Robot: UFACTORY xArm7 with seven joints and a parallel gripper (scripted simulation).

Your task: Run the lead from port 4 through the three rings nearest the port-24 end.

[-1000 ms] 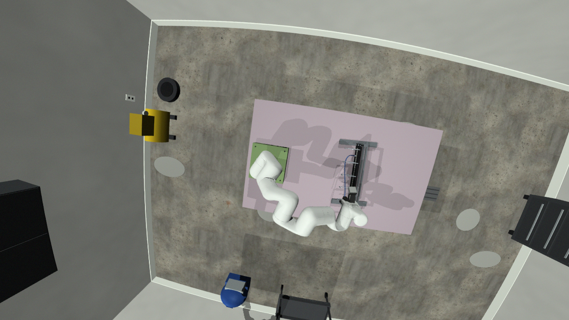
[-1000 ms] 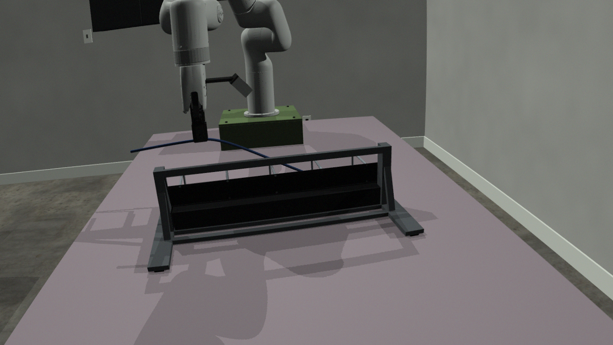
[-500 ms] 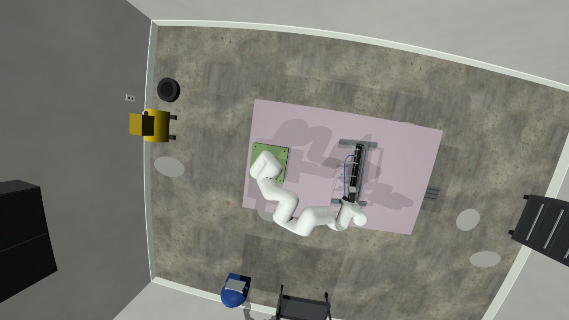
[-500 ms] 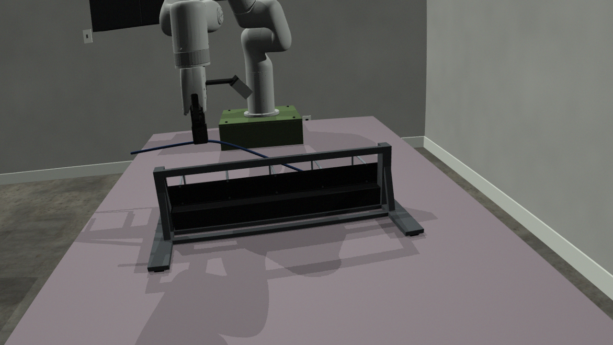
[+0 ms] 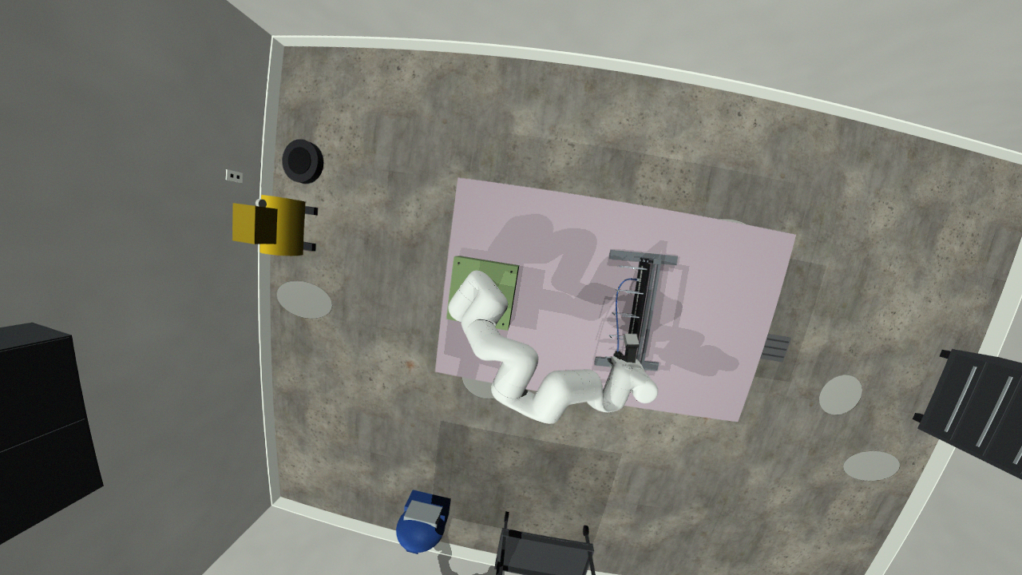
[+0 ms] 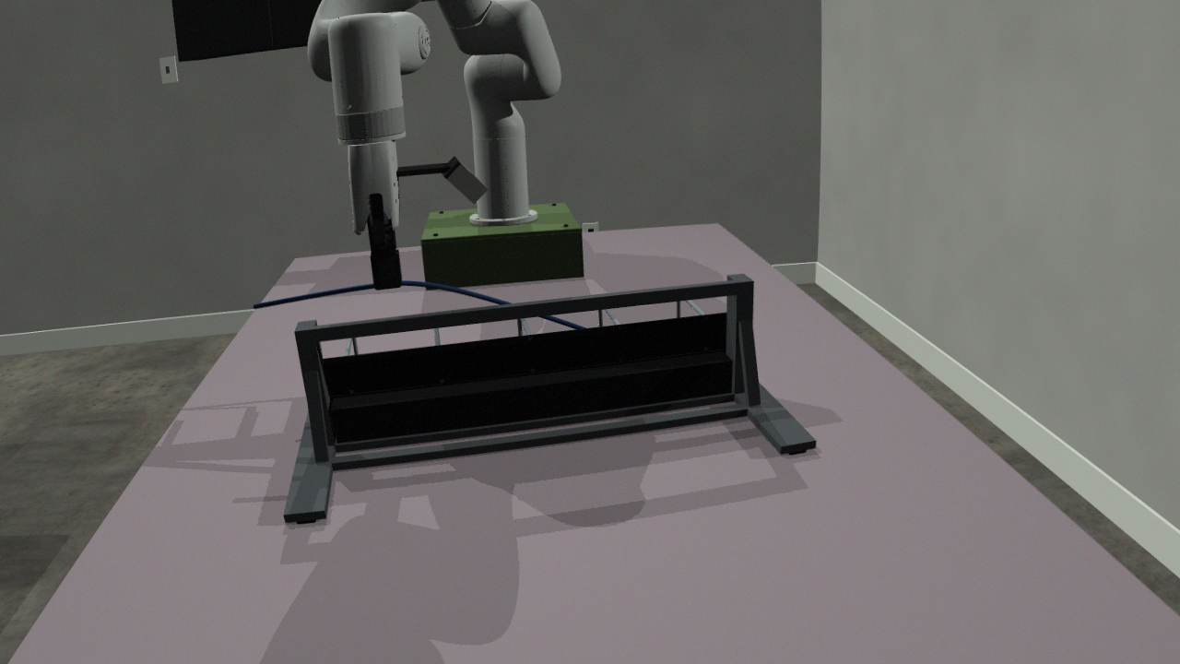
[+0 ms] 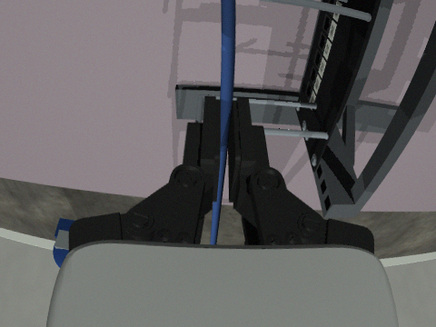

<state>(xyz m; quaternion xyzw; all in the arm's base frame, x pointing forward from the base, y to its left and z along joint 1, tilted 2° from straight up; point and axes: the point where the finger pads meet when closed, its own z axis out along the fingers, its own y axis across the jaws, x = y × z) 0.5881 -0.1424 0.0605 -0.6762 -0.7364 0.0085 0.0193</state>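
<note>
Blue lead [image 6: 462, 290] strung taut-ish above the table, on the robot's side of the rack [image 6: 527, 309], pinched in the nearly closed gripper [image 6: 385, 277] near the rack's port-24 end. Risk: pulling sideways drags the loose rack; missing ring gaps [image 7: 285, 2].

Overhead room-wide view, low behind-rack [image 6: 527, 314] view, close wrist view; rack shared.

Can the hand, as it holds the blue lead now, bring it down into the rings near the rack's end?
Probably yes. The hand is shut on the blue lead, directly above the rings, and nothing visible blocks the way down.
</note>
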